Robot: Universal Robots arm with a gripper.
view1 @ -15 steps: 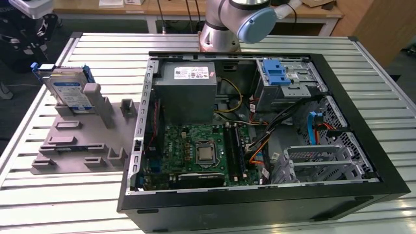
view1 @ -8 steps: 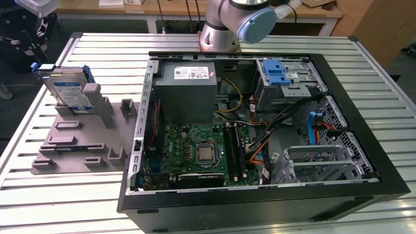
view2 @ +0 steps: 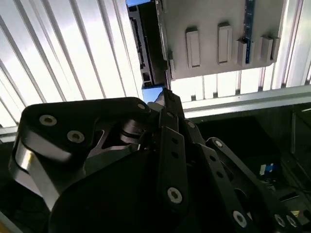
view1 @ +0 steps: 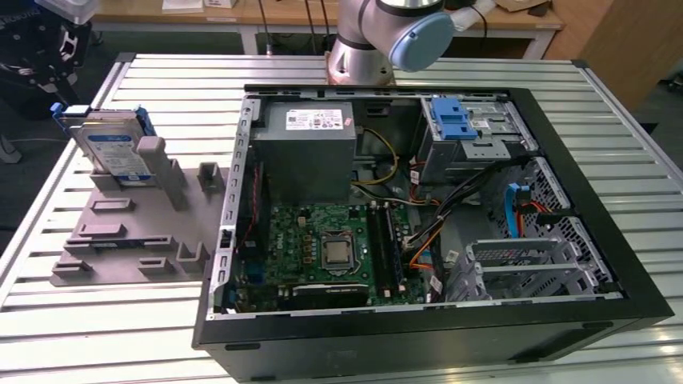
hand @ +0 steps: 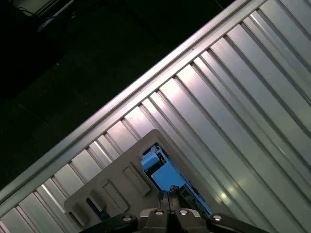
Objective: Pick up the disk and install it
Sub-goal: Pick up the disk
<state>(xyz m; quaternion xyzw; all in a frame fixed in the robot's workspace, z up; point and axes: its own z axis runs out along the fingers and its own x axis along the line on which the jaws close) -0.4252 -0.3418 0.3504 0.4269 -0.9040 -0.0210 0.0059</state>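
Finding one: the disk [view1: 112,150] stands on edge in a slot of the grey holder [view1: 128,232], in the upper left of the exterior view. It is well apart from the open computer case [view1: 427,346] that takes up the centre and right. We judge that the upright seating is deliberate, since it leaves the disk's upper edge and blue carrier open to a grasp from above.

Finding two: in the first wrist view the gripper [hand: 170,195] has its fingertips drawn together with nothing between them, poised over the disk's blue frame [hand: 160,171]. The second wrist view puts the same tips just beside the blue end of the disk [view2: 146,53], seen edge-on. We see no contact (a light touch cannot be ruled out from these angles), so the disk is not yet lifted.

Finding three: inside the case, the metal cage with the blue latch [view1: 469,128] sits at the upper right of the exterior view, with the grey box [view1: 304,152] to its left.

Surface and room: the holder and the case rest on a ribbed metal table [view1: 107,340]. The arm [view1: 369,40] rises at its far edge, and a wooden bench [view1: 267,12] stands behind it.
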